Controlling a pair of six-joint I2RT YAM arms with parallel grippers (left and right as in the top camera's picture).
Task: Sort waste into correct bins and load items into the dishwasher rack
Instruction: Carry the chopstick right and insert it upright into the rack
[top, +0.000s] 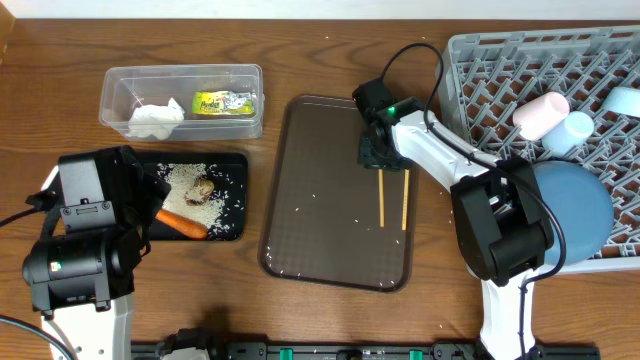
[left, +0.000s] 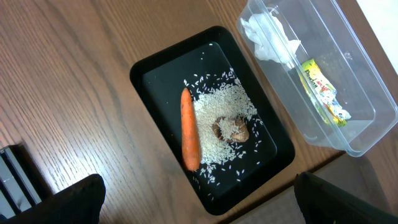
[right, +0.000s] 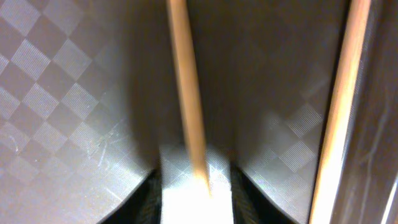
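Two wooden chopsticks (top: 381, 198) lie side by side on the dark-brown serving tray (top: 320, 220). My right gripper (top: 378, 152) is down at their far ends. In the right wrist view its jaws (right: 196, 199) stand narrowly apart either side of one chopstick (right: 186, 93), with a gap on each side; the other chopstick (right: 339, 106) lies outside them. The black tray (left: 155, 74) holds the carrot (left: 189, 130), the brown lump (left: 231, 130) and rice (left: 217, 106). My left gripper (left: 199, 208) hangs wide open above that tray's near corner, holding nothing. Tissue (top: 155, 118) and wrapper (top: 224, 102) lie in the clear tub (top: 110, 100).
The grey dishwasher rack (top: 500, 80) fills the right side, with the blue plate (top: 575, 210), a whitish-pink cup (top: 541, 113), a pale-blue cup (top: 572, 132) and a bowl (top: 625, 100) in it. A few rice grains dot the serving tray.
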